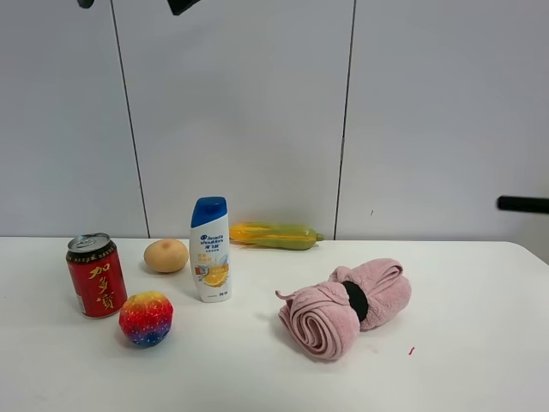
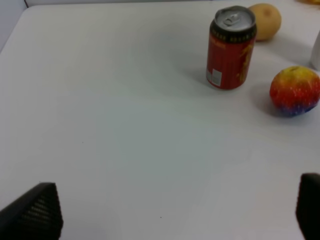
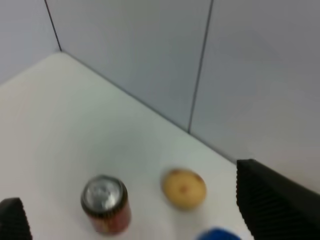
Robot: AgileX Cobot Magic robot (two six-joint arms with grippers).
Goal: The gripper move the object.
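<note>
Noting upright red metal drink can (image 2: pixel 231 47), silver top, ahead of left gripper (image 2: pixel 177 200): spread wide, empty; right gripper (image 3: pixel 142 200) above, part open, empty.

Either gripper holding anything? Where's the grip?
Nothing held. Left gripper and right gripper both open, empty; red metal drink can stands free on white table.

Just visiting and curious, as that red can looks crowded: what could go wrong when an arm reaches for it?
The rainbow ball sits close beside the red can, so a finger of the left end effector might nudge it rolling. The can stands upright; an off-centre push could tip it. The potato just behind leaves little room there.
</note>
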